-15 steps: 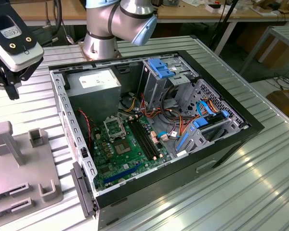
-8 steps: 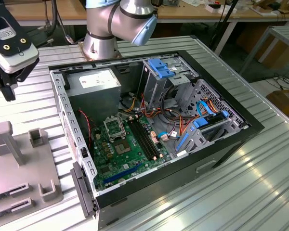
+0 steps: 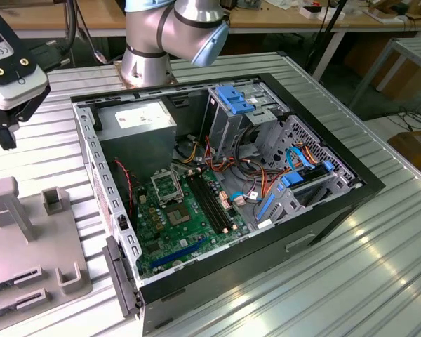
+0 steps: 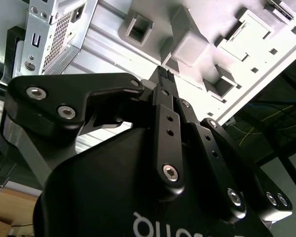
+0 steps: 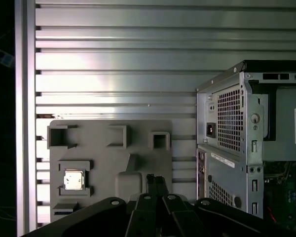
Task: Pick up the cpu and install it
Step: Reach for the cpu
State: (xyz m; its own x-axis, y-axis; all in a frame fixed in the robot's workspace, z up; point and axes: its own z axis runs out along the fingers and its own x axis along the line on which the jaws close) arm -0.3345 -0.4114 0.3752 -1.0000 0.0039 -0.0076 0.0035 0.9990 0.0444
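The cpu (image 5: 73, 179), a small silvery square, lies flat in a pocket of the grey fixture plate (image 5: 104, 163) in the first wrist view. My gripper (image 5: 157, 183) hovers high above that plate, off to one side of the chip, with its black fingertips pressed together and nothing between them. The second wrist view has the same shut fingers (image 4: 163, 106) pointing at the plate's raised blocks. In the exterior view the gripper (image 3: 5, 137) hangs at the far left, above the plate (image 3: 21, 253). The green motherboard (image 3: 189, 225) lies in the open case, and its socket (image 3: 164, 185) has a metal frame.
The open black computer case (image 3: 316, 210) takes up the middle of the ribbed metal table (image 3: 379, 281), with cables, a blue drive bracket and a power supply inside. Upright grey posts (image 3: 10, 203) stand on the fixture plate. The arm's base (image 3: 147, 63) stands behind the case.
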